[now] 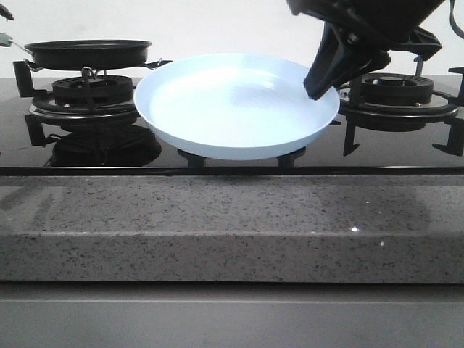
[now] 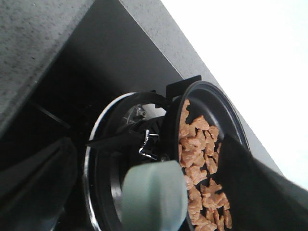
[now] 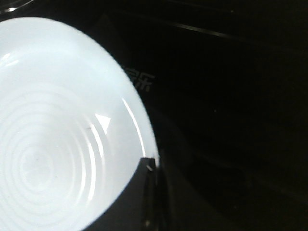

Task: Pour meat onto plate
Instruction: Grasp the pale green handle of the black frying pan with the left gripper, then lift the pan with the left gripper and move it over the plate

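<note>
The pale blue plate [image 1: 232, 109] sits over the middle of the stove and also shows in the right wrist view [image 3: 57, 134]. My right gripper [image 1: 319, 85] is shut on its right rim, with a finger [image 3: 147, 192] lying over the edge. The meat [image 2: 199, 168] is a loose layer of reddish-brown pieces in the black frying pan [image 1: 87, 52] over the left burner. The pan's pale green handle [image 2: 154, 197] lies between the fingers of my left gripper [image 2: 153, 154]. The jaws stand apart from the handle on both sides.
The left burner and its grate [image 1: 90, 94] are under the pan. The right burner [image 1: 399, 90] is behind my right gripper. A speckled grey counter edge [image 1: 232, 232] runs along the front of the black glass stove top.
</note>
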